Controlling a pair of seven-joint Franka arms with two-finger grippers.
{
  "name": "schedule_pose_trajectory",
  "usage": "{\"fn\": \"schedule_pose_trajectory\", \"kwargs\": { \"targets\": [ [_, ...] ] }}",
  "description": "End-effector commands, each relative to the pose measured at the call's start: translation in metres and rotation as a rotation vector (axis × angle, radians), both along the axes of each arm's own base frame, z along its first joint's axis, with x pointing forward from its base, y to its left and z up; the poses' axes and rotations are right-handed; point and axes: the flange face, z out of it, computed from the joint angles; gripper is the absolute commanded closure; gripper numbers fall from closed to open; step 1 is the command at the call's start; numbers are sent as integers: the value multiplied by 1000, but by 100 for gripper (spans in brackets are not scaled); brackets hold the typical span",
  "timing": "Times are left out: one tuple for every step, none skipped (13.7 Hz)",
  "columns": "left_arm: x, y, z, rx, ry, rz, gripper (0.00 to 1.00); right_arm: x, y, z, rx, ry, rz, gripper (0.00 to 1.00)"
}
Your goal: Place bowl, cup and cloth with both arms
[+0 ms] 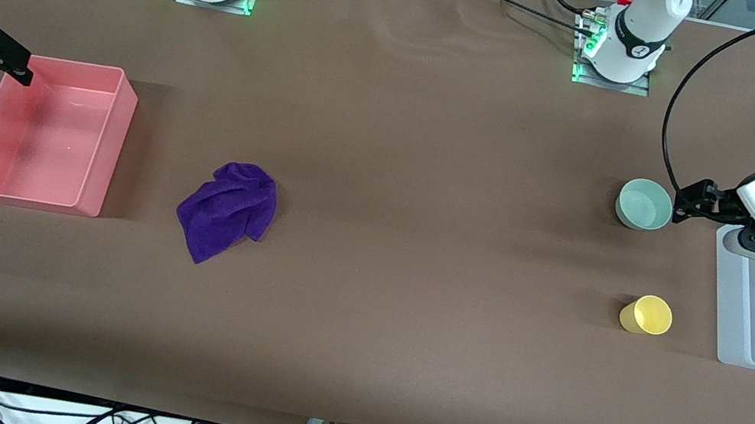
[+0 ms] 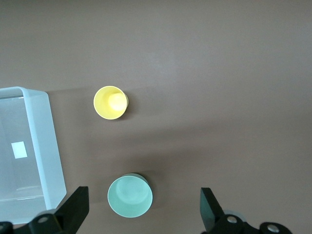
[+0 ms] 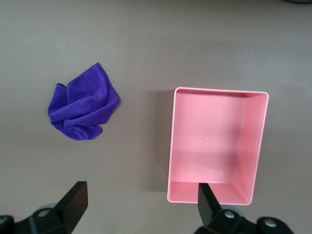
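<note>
The mint-green bowl [image 1: 644,205] stands upright on the brown table near the left arm's end. The yellow cup [image 1: 647,315] stands nearer to the front camera than the bowl. The purple cloth [image 1: 228,210] lies crumpled toward the right arm's end. My left gripper [image 1: 690,199] is open and empty, up in the air beside the bowl. In the left wrist view the bowl [image 2: 129,196] shows between its spread fingers, with the cup [image 2: 110,102] apart from it. My right gripper [image 1: 15,63] is open and empty over the pink bin's edge. The cloth also shows in the right wrist view [image 3: 84,103].
A pink bin [image 1: 114,142] stands empty at the right arm's end, beside the cloth; it also shows in the right wrist view [image 3: 171,146]. A clear plastic bin [image 1: 722,304] stands at the left arm's end, beside the bowl and cup.
</note>
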Motion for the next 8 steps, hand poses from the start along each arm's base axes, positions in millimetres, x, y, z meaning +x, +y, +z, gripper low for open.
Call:
{"fn": "schedule_pose_trajectory", "kwargs": {
  "targets": [
    [3, 0, 6, -20, 9, 5, 0, 0, -2, 4, -8, -4, 13, 0],
    [3, -1, 6, -22, 8, 5, 0, 0, -3, 4, -9, -4, 12, 0],
    [3, 0, 6, -20, 9, 5, 0, 0, -5, 4, -9, -4, 10, 0],
    [3, 0, 6, -20, 9, 5, 0, 0, -5, 4, -9, -4, 10, 0],
    [3, -1, 6, -20, 9, 4, 0, 0, -5, 4, -9, -5, 10, 0],
    [3, -2, 6, -23, 8, 7, 0, 0, -5, 4, -9, -5, 8, 0],
    [3, -2, 4, -26, 12, 5, 0, 0, -4, 3, -7, -4, 10, 0],
    [1, -1, 3, -30, 31, 5, 0, 1, -5, 1, -10, -1, 7, 0]
  ]
}}
